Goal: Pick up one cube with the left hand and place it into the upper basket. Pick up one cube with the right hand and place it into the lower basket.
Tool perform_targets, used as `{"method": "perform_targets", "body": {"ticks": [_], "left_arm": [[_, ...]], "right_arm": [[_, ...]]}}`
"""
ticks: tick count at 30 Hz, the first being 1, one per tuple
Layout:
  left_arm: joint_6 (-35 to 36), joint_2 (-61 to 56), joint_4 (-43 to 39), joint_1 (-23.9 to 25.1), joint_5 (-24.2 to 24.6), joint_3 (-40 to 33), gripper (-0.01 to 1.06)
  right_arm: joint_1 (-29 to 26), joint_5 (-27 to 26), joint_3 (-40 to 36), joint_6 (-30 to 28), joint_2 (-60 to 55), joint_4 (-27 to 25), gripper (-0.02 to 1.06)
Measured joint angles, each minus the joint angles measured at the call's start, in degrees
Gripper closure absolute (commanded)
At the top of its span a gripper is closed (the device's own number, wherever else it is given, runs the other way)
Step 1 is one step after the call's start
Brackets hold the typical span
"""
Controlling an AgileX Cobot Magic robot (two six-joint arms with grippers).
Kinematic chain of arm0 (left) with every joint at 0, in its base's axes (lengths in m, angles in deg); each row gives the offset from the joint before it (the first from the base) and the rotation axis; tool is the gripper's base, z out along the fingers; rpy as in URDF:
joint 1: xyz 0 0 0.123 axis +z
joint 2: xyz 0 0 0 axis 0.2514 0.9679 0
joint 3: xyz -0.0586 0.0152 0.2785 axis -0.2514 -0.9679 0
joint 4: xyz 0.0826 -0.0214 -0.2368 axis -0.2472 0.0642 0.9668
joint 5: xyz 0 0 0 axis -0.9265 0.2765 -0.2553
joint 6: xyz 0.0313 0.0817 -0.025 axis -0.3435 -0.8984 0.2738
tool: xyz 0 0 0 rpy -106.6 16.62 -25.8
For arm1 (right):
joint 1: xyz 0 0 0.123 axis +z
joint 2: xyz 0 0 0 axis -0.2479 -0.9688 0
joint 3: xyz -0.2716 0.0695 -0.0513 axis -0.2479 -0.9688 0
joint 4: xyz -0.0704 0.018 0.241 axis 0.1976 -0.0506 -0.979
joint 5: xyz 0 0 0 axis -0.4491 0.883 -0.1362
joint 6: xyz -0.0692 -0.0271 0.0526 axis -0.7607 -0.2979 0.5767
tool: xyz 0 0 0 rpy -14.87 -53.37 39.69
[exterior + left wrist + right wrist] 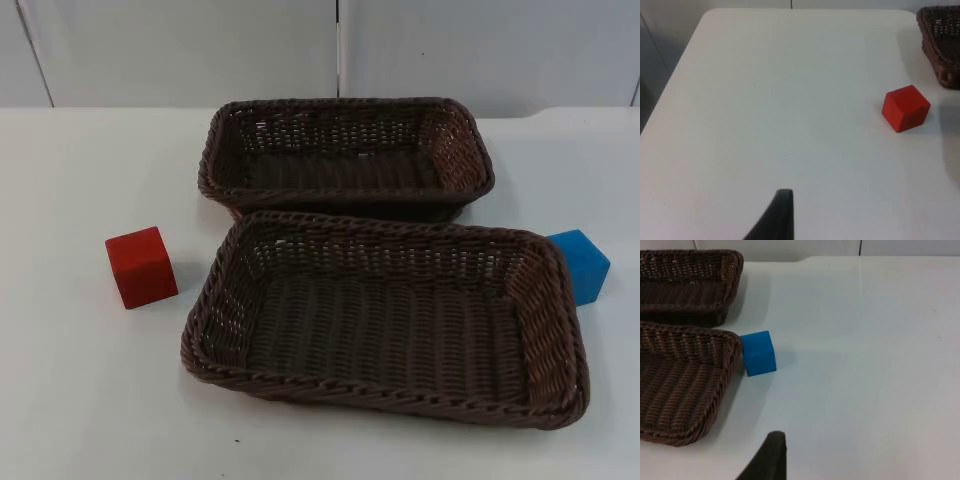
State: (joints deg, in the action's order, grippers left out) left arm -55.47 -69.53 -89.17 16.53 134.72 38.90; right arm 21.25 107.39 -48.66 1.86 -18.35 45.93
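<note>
From the top you see two brown baskets: the upper basket (345, 152) near the wall, the lower basket (385, 318) in front, touching it. The red cube (141, 266) sits left of the lower basket, apart; the blue cube (579, 265) sits against its right rim.

Your left wrist view has the red cube (905, 108) near a basket corner (941, 42).

Your right wrist view has the blue cube (758, 353) beside the lower basket (682, 380), the upper basket (687, 285) beyond.

Red cube (141, 266) left of two brown wicker baskets (300, 385), blue cube (580, 264) just beside the nearer basket's right rim.
</note>
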Motion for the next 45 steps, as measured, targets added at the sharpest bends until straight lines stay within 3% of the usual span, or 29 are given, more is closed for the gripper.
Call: {"method": "perform_targets", "body": {"ticks": [13,35,45], "left_arm": [[0.00,7.58,0.45,0.00,-0.72,6.67,0.00],[0.00,8.08,3.90,0.00,-0.84,6.81,0.00],[-1.83,18.39,5.31,0.00,-6.12,6.81,0.00]], "right_arm": [[0.00,0.00,0.00,0.00,0.00,0.00,-0.01],[0.00,0.00,0.00,0.00,0.00,0.00,-0.01],[0.00,0.00,0.00,0.00,0.00,0.00,-0.01]]}}
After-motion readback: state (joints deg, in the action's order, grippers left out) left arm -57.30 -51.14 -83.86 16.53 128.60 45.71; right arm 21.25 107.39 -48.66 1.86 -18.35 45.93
